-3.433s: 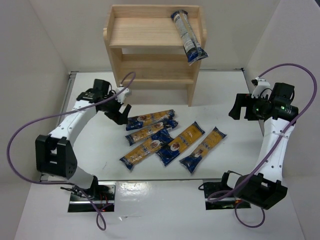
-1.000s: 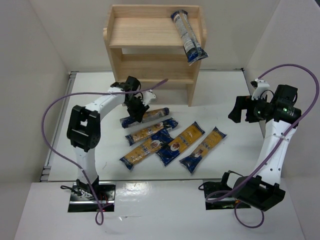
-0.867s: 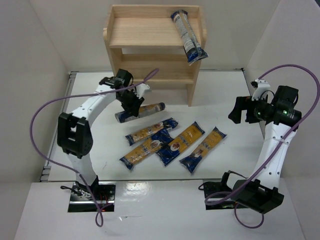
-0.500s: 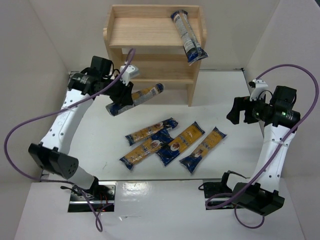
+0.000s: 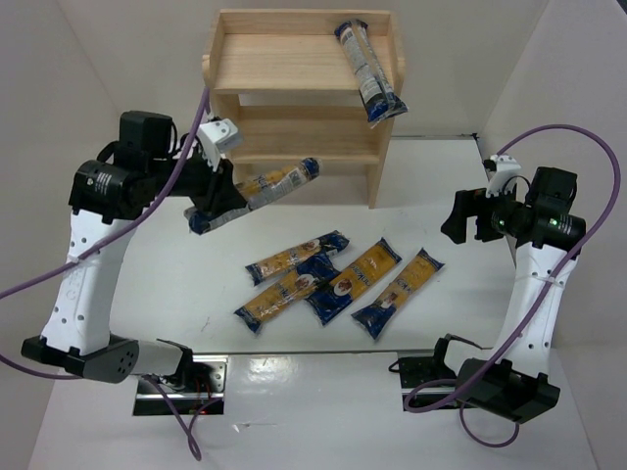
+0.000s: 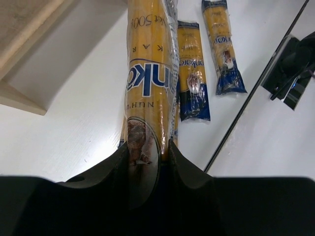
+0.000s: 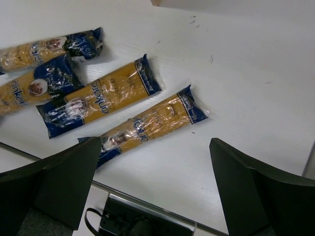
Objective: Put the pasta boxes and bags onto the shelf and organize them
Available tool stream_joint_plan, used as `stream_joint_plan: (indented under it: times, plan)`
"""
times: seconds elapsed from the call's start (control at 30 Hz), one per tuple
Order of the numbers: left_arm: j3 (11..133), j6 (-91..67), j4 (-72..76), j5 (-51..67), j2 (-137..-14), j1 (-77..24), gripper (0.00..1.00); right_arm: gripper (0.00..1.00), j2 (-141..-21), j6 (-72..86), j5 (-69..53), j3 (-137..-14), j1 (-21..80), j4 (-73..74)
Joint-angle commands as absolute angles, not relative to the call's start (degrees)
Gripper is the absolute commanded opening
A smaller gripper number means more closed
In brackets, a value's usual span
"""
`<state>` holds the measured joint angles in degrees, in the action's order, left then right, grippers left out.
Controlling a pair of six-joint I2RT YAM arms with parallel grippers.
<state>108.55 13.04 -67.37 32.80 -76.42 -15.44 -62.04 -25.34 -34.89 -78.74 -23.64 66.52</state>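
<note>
My left gripper (image 5: 216,201) is shut on the lower end of one pasta bag (image 5: 277,180). It holds the bag tilted in the air in front of the shelf (image 5: 294,73), level with the lower tiers. In the left wrist view the yellow bag (image 6: 147,73) runs straight up from between the jaws of my left gripper (image 6: 147,147). Another bag (image 5: 367,69) lies on the shelf's top tier, its end hanging over the front rim. Several bags (image 5: 358,279) lie on the table. My right gripper (image 5: 460,217) hangs open at the right; in its wrist view the right gripper (image 7: 157,182) has only table between its fingers, with a bag (image 7: 147,123) lying just ahead.
White walls close in the table on the left, back and right. Purple cables (image 5: 563,132) loop from both arms. The shelf's right side panel (image 5: 377,186) stands on the table close to the bags. A metal rail (image 7: 147,201) runs along the near table edge.
My left gripper closed on the top bag of the pile and lifted it off the table, up and back-left toward the shelf. The right arm has barely moved.
</note>
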Motion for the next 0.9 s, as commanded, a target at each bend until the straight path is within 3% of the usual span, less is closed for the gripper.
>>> stream_joint_plan:
  times: [0.0, 0.23, 0.87]
  plan:
    - [116.3, 10.5, -59.7, 39.0, -76.5, -14.0, 0.0, 1.0, -60.5, -24.5, -34.5, -79.0, -23.2, 63.9]
    - [127.2, 6.2, -55.8, 38.3, -80.2, -13.4, 0.0, 1.0, -59.9, -24.0, -33.3, -78.5, -22.7, 63.4]
    - [135.5, -4.4, -42.8, 25.8, -88.8, -13.4, 0.0, 1.0, -54.1, -24.2, -27.5, -71.1, -22.7, 59.8]
